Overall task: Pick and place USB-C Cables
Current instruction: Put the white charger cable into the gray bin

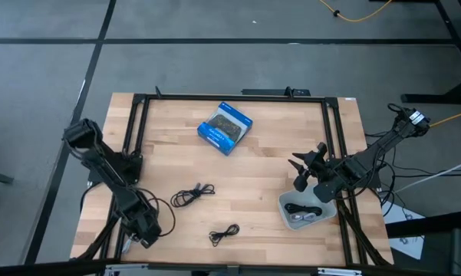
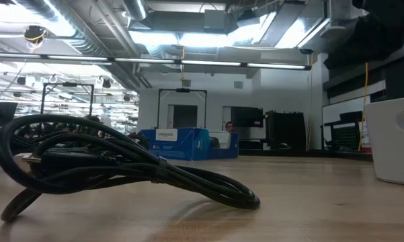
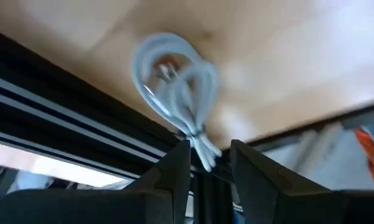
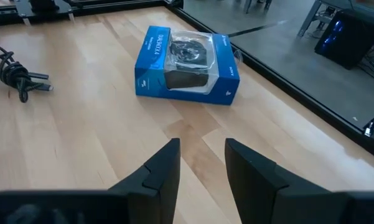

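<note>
The left arm reaches down the table's left side to the near left corner, its claw [image 1: 147,234] low over the edge. In its wrist view the two dark fingers [image 3: 174,171] stand a little apart with a pale cable's end between their tips, the coil lying beyond them. The right arm comes in from the far right, bent at the elbow, its claw [image 1: 305,165] over the table's right part, pointing left. Its fingers [image 4: 165,165] are parted, with nothing between them.
</note>
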